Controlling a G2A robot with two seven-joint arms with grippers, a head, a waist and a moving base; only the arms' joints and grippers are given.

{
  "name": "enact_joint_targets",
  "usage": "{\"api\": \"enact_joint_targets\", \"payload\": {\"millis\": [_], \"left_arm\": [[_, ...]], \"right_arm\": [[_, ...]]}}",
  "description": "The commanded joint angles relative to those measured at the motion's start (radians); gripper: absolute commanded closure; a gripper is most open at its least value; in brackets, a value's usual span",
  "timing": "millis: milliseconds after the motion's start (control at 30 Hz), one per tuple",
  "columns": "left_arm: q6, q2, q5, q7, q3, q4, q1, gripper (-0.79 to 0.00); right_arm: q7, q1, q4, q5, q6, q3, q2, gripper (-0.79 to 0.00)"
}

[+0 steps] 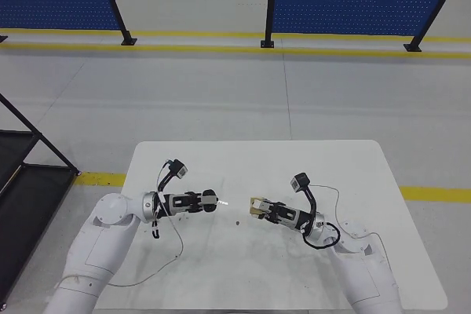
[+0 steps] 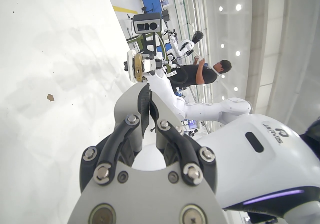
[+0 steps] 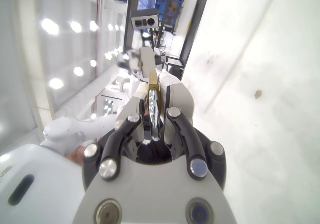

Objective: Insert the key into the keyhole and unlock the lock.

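Hovering above the white surface (image 1: 298, 259), the left tool (image 2: 147, 96) is pinching shut on a small silver key (image 1: 220, 203), tip pointing toward the lock (image 2: 137, 69). A small gap to the right, the right tool (image 3: 155, 107) is clamping the brass lock in mid-air, keyhole end facing the key.

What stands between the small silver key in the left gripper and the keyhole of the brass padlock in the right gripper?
Nothing visible does. The small silver key and the brass padlock face each other above the white table, with only open air between them.
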Motion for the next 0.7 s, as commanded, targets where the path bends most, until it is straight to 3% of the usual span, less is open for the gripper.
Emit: {"api": "enact_joint_targets", "payload": {"millis": [0, 133, 667], "left_arm": [[-0.007, -0.002, 0.022, 0.031, 0.020, 0.001, -0.004, 0.000], [-0.001, -0.007, 0.019, 0.072, 0.052, 0.006, -0.007, 0.000], [-0.001, -0.008, 0.026, 0.104, 0.055, -0.003, -0.004, 0.000]], "right_arm": [[0.000, 0.000, 0.000, 0.000, 0.000, 0.000, 0.000, 0.000], [0.000, 0.000, 0.000, 0.000, 0.000, 0.000, 0.000, 0.000], [0.000, 0.000, 0.000, 0.000, 0.000, 0.000, 0.000, 0.000]]}}
